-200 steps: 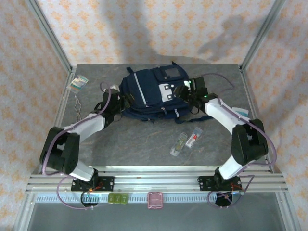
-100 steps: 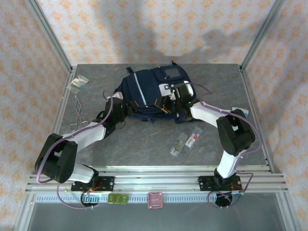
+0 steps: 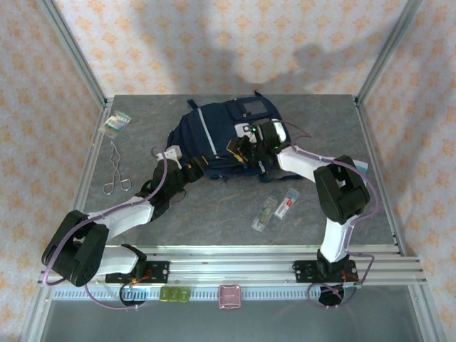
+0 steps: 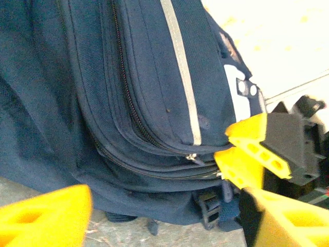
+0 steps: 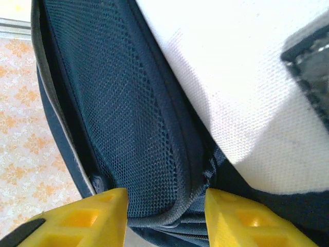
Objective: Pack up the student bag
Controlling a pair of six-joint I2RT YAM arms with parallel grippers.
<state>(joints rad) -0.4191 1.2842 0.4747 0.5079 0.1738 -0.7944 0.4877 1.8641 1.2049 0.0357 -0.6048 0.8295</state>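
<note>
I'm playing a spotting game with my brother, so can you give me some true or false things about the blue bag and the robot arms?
The student bag lies on the table. True.
The scissor-like tool is inside the bag. False: it lies on the table, left of the bag.
The left gripper is shut. False: its fingers stand wide apart beside the bag.
Two clear packets lie on the table, outside the bag. True.
The right gripper hangs far from the bag. False: it is at the bag's front.
</note>
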